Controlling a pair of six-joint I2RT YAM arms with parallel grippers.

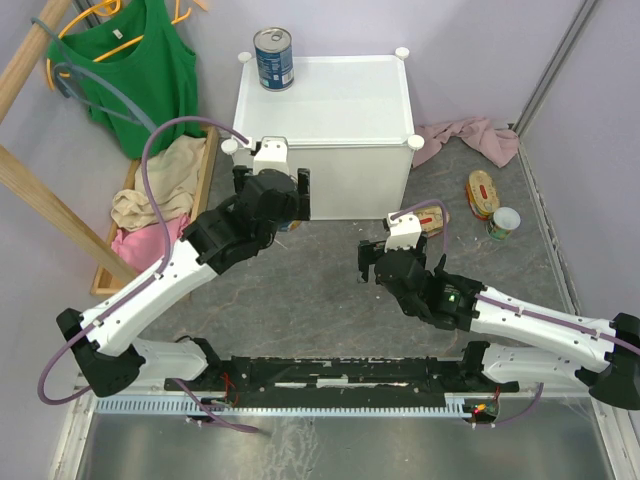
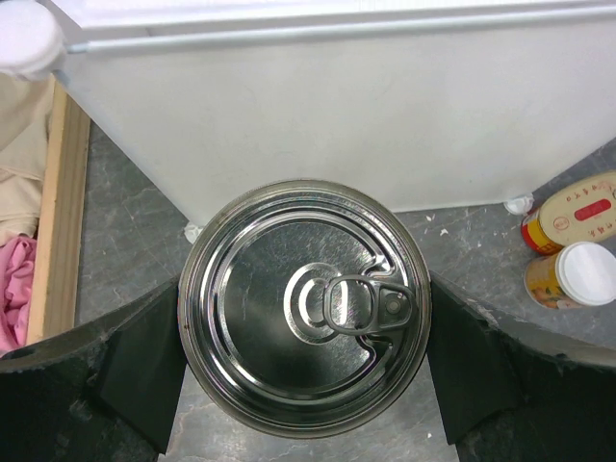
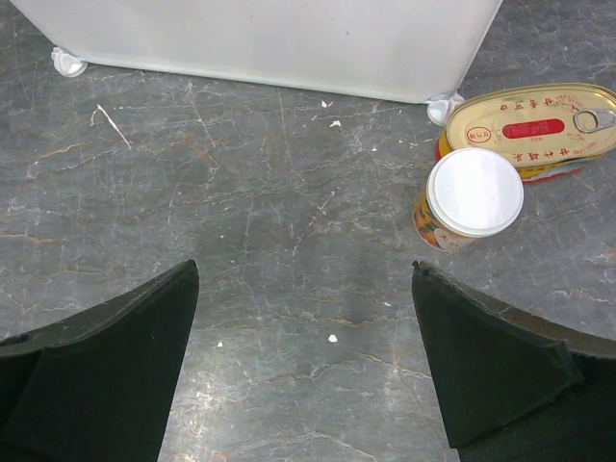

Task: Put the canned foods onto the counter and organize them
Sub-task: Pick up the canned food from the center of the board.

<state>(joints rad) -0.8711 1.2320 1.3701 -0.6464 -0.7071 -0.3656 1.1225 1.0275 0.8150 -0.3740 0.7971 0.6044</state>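
One tall blue-labelled can (image 1: pixel 273 58) stands on the back left corner of the white counter (image 1: pixel 340 100). A second tall can (image 2: pixel 304 308) shows its silver pull-tab top in the left wrist view, just in front of the counter's wall (image 2: pixel 366 115). My left gripper (image 1: pixel 272 205) is shut on it, both fingers (image 2: pixel 135 371) against its sides. My right gripper (image 3: pixel 303 318) hangs open over bare floor. Ahead and to its right lie a small white-topped can (image 3: pixel 474 197) and an oval gold tin (image 3: pixel 529 120). Another oval tin (image 1: pixel 483 193) and small can (image 1: pixel 504 222) lie further right.
A wooden tray of clothes (image 1: pixel 160 190) sits left of the counter, with a green top (image 1: pixel 140 70) on a hanger above it. A pink cloth (image 1: pixel 470 135) lies at the counter's right. Slanting wooden rails (image 1: pixel 40 190) cross the left side.
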